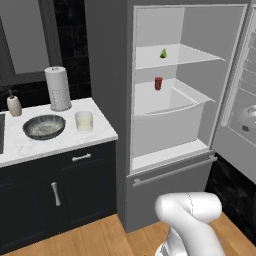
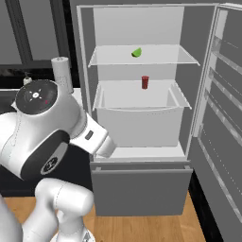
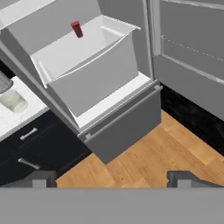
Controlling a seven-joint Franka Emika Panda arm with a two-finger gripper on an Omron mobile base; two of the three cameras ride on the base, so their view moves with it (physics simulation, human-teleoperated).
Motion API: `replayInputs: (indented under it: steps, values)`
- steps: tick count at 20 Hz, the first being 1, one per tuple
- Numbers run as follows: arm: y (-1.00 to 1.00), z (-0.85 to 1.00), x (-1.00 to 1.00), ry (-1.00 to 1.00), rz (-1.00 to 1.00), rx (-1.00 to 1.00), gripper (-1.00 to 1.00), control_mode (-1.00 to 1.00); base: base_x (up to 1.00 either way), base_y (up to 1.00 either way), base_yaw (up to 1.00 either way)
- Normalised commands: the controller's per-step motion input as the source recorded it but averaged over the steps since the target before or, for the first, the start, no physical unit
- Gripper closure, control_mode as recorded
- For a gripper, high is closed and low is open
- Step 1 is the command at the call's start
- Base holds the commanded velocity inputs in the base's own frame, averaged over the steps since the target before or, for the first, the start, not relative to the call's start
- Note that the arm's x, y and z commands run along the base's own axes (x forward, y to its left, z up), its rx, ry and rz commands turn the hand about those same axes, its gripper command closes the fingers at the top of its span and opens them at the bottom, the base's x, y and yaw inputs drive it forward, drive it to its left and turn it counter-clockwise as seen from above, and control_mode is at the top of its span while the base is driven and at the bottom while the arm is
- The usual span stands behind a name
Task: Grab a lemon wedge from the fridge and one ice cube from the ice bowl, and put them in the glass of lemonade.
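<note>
Wood floor [image 3: 144, 153] below; tool [image 3: 111, 178] spread, empty.

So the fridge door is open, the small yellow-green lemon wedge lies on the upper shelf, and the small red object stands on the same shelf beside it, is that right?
Not quite. The small red object stands one level lower, on the shelf over the pale drawer bin, as the right base view shows. The tall grey fridge is open, and the small yellow-green lemon wedge does lie on the upper shelf.
</note>
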Motion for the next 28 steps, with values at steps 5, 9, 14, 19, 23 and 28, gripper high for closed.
replayInputs:
  steps: [5, 9, 14, 19, 23, 28]
  values:
    - [0.1, 0.12, -0.35, -0.07, 0.0, -0.01, -1.0, -1.0, 0.0, 0.0, 0.0]
    - [0.23, 0.34, -0.14, 0.0, 0.0, -0.1, -1.0, -1.0, 0.0, 0.0, 0.0]
    - [0.45, 0.4, -0.03, 0.04, -0.02, -0.22, -1.0, -1.0, 0.0, 0.0, 0.0]
    - [0.09, 0.1, -0.02, 0.0, -0.01, -0.07, -1.0, -1.0, 0.0, 0.0, 0.0]
    - [0.0, 0.0, 0.0, 0.0, 0.0, 0.0, -1.0, -1.0, 0.0, 0.0, 0.0]
    - [0.0, 0.0, -0.01, 0.0, 0.0, 0.0, -1.0, -1.0, 0.0, 0.0, 0.0]
